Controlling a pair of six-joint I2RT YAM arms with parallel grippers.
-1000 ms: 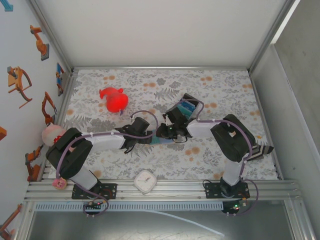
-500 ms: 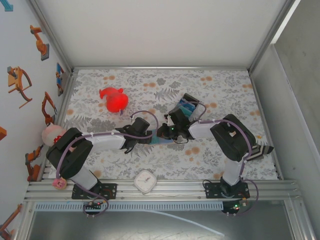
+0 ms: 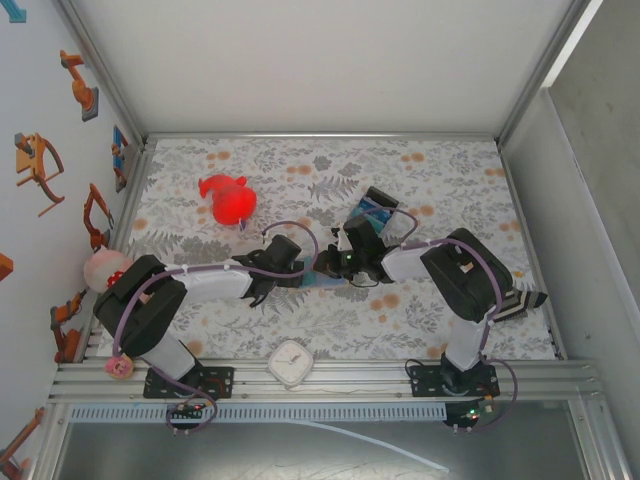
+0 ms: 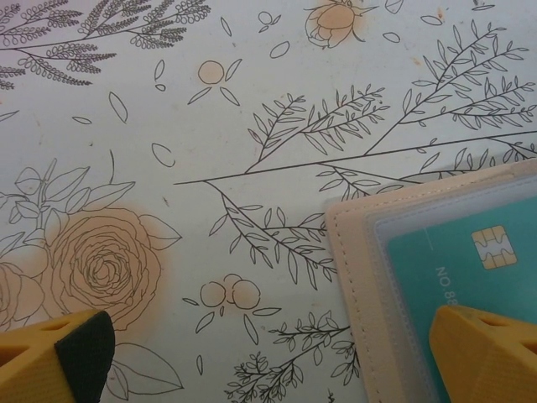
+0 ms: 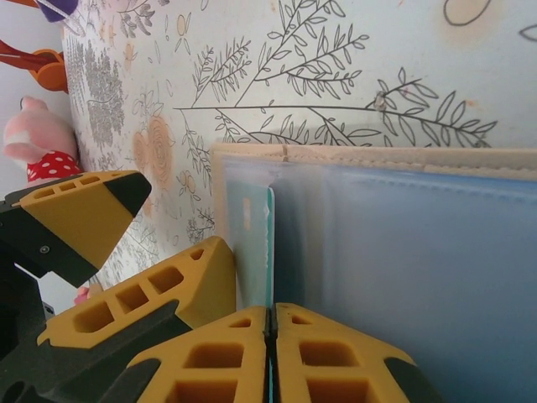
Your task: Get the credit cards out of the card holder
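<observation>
Just left of the card holder (image 4: 348, 252), the left gripper (image 4: 268, 357) is standing spread wide, grasping nothing. One finger (image 4: 487, 353) is hovering over the holder's clear pocket; whether it is pressing down I cannot tell. If it is not pinning, the holder is likely to drag along with any pull. The teal credit card (image 4: 436, 252) is lying inside that pocket. At the holder's right side, the right gripper (image 5: 269, 323) is clenching the card's thin edge. So shallow a pinch is risking a slip or a bent card.
</observation>
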